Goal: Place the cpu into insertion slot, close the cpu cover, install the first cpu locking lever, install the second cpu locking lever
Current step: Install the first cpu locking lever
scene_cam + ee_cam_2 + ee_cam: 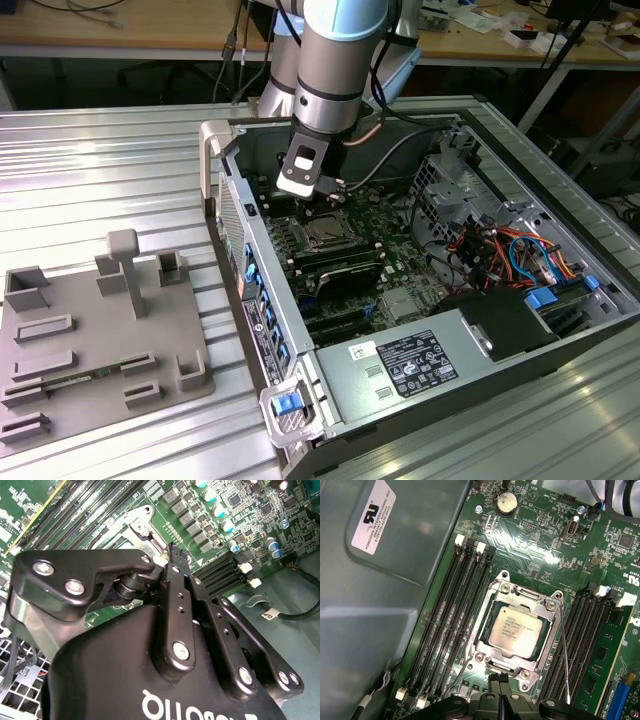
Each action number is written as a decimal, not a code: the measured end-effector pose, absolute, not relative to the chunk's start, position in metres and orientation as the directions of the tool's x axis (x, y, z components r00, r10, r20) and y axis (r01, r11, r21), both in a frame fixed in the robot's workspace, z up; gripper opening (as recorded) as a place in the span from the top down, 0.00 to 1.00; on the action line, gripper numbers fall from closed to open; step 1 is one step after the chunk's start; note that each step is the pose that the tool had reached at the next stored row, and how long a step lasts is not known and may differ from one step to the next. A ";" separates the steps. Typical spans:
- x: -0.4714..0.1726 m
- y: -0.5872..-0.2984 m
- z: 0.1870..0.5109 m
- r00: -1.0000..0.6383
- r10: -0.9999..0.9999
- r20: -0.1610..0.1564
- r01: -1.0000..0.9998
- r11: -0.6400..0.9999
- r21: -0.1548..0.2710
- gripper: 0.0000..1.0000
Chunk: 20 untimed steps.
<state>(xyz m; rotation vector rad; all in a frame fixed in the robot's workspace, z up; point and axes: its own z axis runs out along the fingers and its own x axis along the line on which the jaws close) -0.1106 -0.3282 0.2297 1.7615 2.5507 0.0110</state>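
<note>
While the gripper (499,681), fingers pressed together on nothing, hovers just beside the insertion slot (481,656), the cpu (514,630) lies inside it under the lowered cpu cover (522,596). The thin locking lever (564,655) probably wants a steady downward push, not a jab.

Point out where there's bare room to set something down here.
Bare ribbed table lies beyond the grey fixture plate and at the exterior view's lower right, beside the computer case. Inside the case is crowded: tool near the cpu, cables.
</note>
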 end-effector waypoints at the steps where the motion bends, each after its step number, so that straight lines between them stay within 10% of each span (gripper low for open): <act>1: -0.111 -0.328 0.230 -0.354 0.935 -0.030 0.934 0.355 0.030 0.89; 20: -0.111 -0.328 0.230 -0.415 0.909 -0.030 0.909 0.416 0.030 0.89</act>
